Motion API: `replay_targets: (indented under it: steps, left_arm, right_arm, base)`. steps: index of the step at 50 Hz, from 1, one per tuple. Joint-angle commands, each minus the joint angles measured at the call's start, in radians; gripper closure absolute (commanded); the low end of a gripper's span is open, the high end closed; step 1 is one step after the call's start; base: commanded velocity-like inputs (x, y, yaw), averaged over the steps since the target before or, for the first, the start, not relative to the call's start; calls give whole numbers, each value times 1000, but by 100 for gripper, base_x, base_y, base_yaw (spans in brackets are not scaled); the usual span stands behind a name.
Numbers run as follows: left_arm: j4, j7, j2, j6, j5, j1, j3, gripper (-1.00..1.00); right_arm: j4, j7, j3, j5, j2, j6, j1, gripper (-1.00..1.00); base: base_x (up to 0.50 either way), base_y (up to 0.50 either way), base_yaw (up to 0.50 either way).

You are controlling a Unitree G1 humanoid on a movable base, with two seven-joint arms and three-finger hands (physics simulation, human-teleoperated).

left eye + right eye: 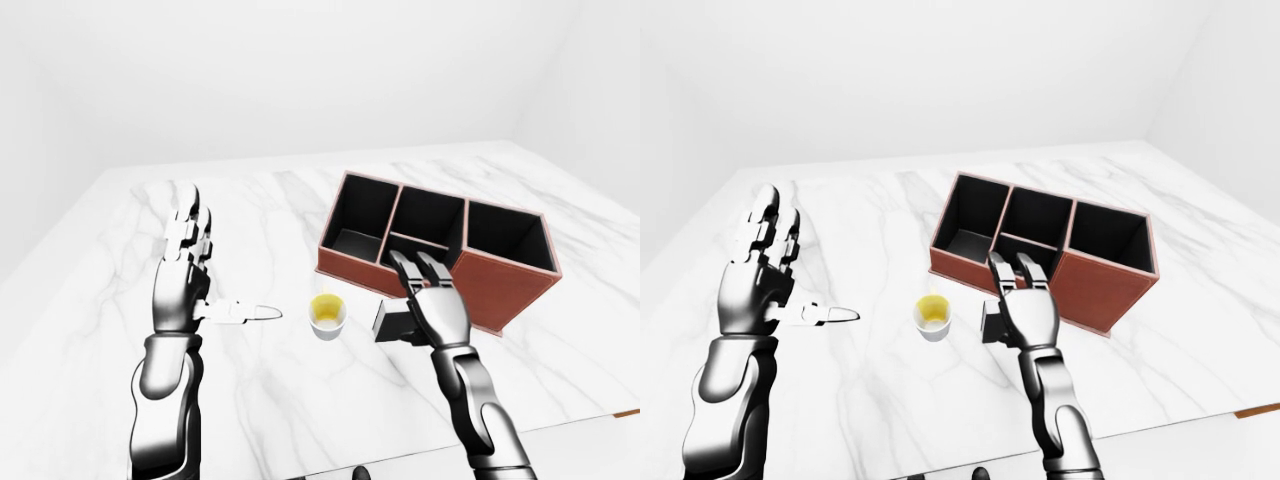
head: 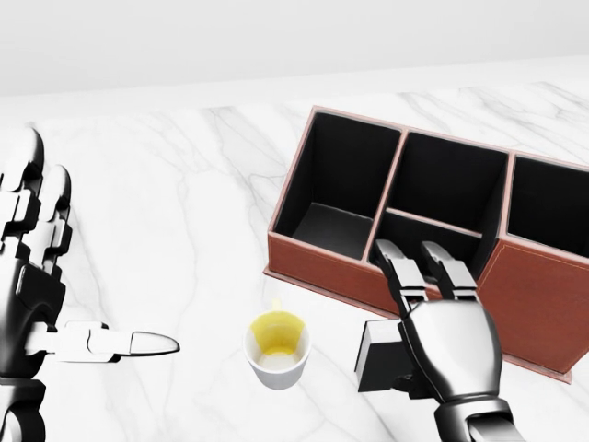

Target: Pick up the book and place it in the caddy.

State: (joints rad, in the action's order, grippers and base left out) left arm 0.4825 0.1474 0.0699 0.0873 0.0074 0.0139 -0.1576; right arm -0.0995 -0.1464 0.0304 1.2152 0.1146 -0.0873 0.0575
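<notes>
Book (image 2: 380, 354): small, dark, boxy block lying on the marble table (image 2: 166, 230), just below the near wall of the caddy (image 2: 322, 267) in the head view, to the right of the cup (image 2: 277, 349). Only its left end shows; the rest is under the right hand (image 2: 448, 345)

Handling, as a judgement: looks rigid and squared off, a hard-cover sort of body, probably light for this hand. Flat smooth faces, so likely to slip if pinched at a corner. Not fragile. Best hold is across the two long faces, thumb on one side, fingers on the other, near the middle so it does not swing when lifted

Right hand: palm down over the book, two fingers (image 2: 398, 267) stretched straight toward the caddy wall, not curled. Thumb seems tucked at the book's lower edge, but whether it presses the book I cannot tell. No closed grasp visible; reads as open, laid over the thing

Caddy: reddish-brown, three black compartments open upward, middle one with a low divider; all look empty

Cup: white, yellow inside, upright, close beside the book; risk of a knock on lift

Left hand (image 2: 32, 276): far left, well apart, fingers spread, holding nothing
</notes>
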Motion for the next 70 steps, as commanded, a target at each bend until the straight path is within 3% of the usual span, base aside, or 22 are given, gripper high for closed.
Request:
replay_targets:
  steps: [1, 20, 70]
  left_arm:
    - [-3, 2, -2, 0, -1, -4, 1, -100]
    - [-24, 3, -1, 0, 0, -3, 4, -100]
    - [-54, 5, -1, 0, -4, -15, 0, -100]
  right_arm:
    - [87, -52, 12, 67, 10, 0, -44, -69]
    - [329, -143, 19, 84, 36, 0, -158, -69]
    - [722, -323, 40, 37, 69, 0, -282, -69]
  base:
    - [0, 0, 0]
    - [0, 0, 0]
    - [0, 0, 0]
